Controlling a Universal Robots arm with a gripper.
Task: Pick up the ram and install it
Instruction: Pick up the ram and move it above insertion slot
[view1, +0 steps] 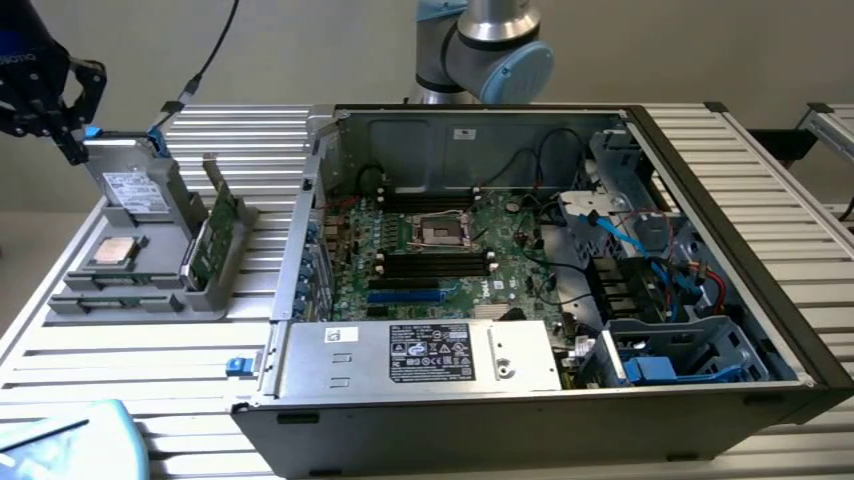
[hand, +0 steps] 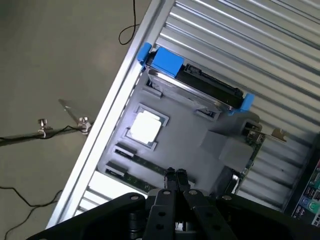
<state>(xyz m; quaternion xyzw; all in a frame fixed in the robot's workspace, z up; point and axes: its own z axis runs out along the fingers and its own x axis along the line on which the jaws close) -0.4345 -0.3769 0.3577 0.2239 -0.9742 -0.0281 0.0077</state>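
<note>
We saw the fingers (hand: 170, 176) clenched together, tip against tip, with nothing between them. The gripper (hand: 175, 174) hung in the air above the grey holder (hand: 200, 135) and touched none of the parts in it.

Nearest the fingertips in the wrist view lay the ram (hand: 142, 161), a long, thin dark stick resting flat in a narrow slot along one edge of the holder. It was not gripped, and one of its ends ran in under the tips. Just past the ram, farther from the fingers, the square silver processor chip (hand: 146, 126) sat in its own recess. Beyond that, the hard drive (hand: 200, 87) with its blue mounts stood along the holder's far edge. Off to one side of the fingers, the broader green card (hand: 252, 137) stood upright in the holder.

The holder rested on a slatted metal table (hand: 250, 40). In the exterior view the gripper was above the drive end of the holder, with the ram at the opposite end. Well away from the fingers, toward the exterior view's right, the open computer case (view1: 787, 300) lay on the table with its motherboard (view1: 454, 270) exposed.
</note>
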